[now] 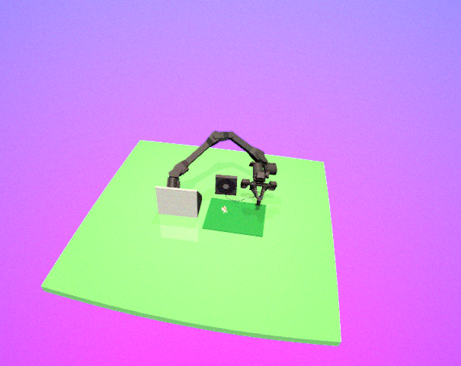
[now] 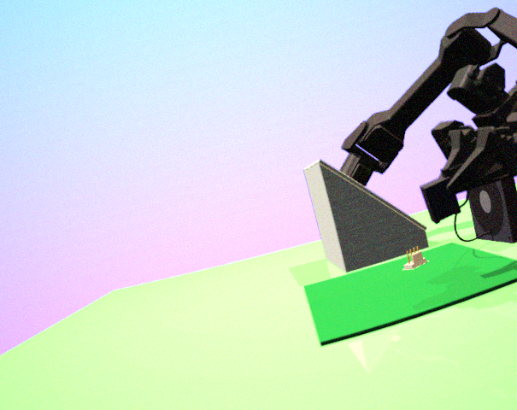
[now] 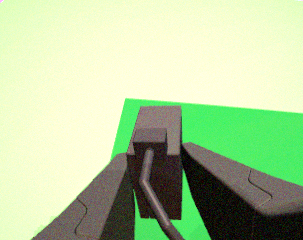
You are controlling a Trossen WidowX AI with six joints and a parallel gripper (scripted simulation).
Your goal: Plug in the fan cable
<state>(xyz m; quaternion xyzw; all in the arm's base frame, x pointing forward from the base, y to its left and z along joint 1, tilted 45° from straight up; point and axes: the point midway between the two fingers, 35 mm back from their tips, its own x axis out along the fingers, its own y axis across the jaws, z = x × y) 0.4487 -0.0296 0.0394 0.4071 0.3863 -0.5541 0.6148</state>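
Note:
My gripper (image 1: 258, 203) (image 2: 443, 194) (image 3: 155, 158) is shut on the dark plug (image 2: 441, 203) (image 3: 161, 118) of the fan's cable. It holds the plug in the air above the green board (image 1: 238, 224) (image 2: 360, 308) (image 3: 241, 135), near the board's far right corner in the top view. The plug looks tilted in the exterior view. The pale four-pin header (image 1: 224, 209) (image 2: 415, 260) stands at the board's left part in the top view, apart from the plug, its pins bare. It is out of the wrist view. The cable (image 2: 456, 227) (image 3: 146, 172) hangs from the plug to the fan.
The dark square fan (image 1: 225, 184) (image 2: 492, 212) stands upright behind the board. A pale wedge-shaped block (image 1: 177, 202) (image 2: 364, 225) stands left of the board in the top view, in front of the arm's base. The light green table (image 1: 183, 275) (image 2: 183, 344) bears all of it.

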